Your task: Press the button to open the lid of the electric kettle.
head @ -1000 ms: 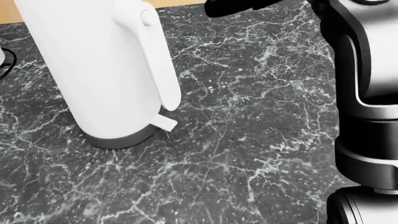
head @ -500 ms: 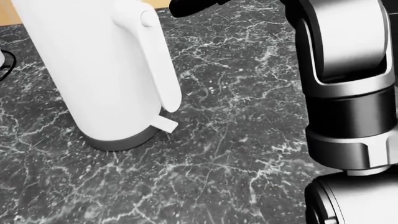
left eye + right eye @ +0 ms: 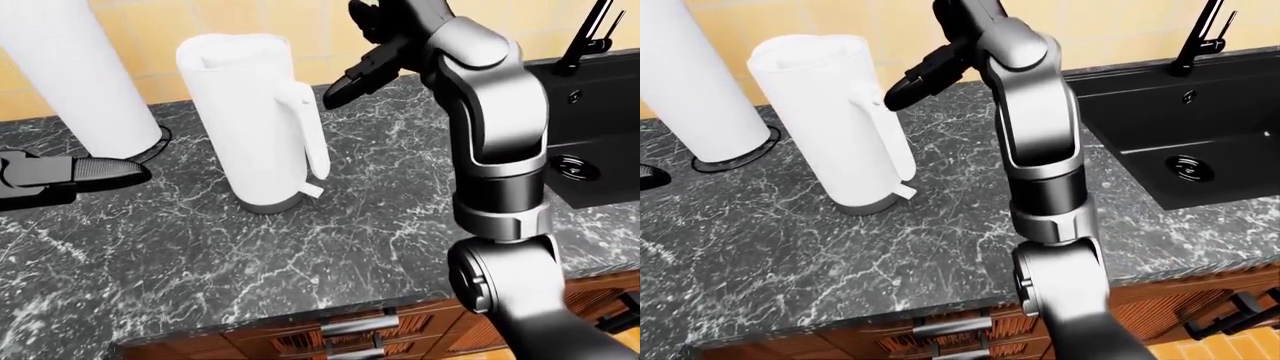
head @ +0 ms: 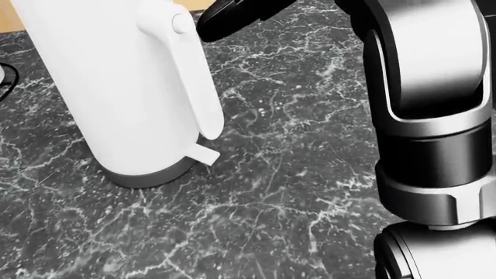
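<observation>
At the near edge of the bench [image 3: 250,277], wooden drawer fronts with metal handles [image 3: 358,324] show below the dark marbled top. Rising from that near edge on the right of both eye views is the right arm [image 3: 495,150], its grey and black segments standing upright over the bench and bending toward the far side. On the left edge of the left-eye view the left robot hand [image 3: 70,174] lies low over the bench, its black fingers stretched flat and holding nothing. Toward the middle of the bench stands the electric kettle [image 3: 250,124], a tall white body on a grey base ring, upright, its handle [image 3: 305,131] turned toward the right and a small white tab sticking out just above the base. At the top of the handle a round white button [image 4: 181,22] shows in the head view. The right robot hand [image 3: 362,69] hangs just beside the top of the handle, its dark fingertips [image 4: 221,20] pointing at the button from the right, close but with a thin gap visible in the head view; the fingers are bunched and extended, gripping nothing. Near the far left edge stands a taller white cylinder [image 3: 75,75] on a dark ring. At the right end, a black sink [image 3: 1200,127] is set into the bench, with a dark tap [image 3: 1200,34] at its far rim before the yellow tiled wall [image 3: 250,19].
</observation>
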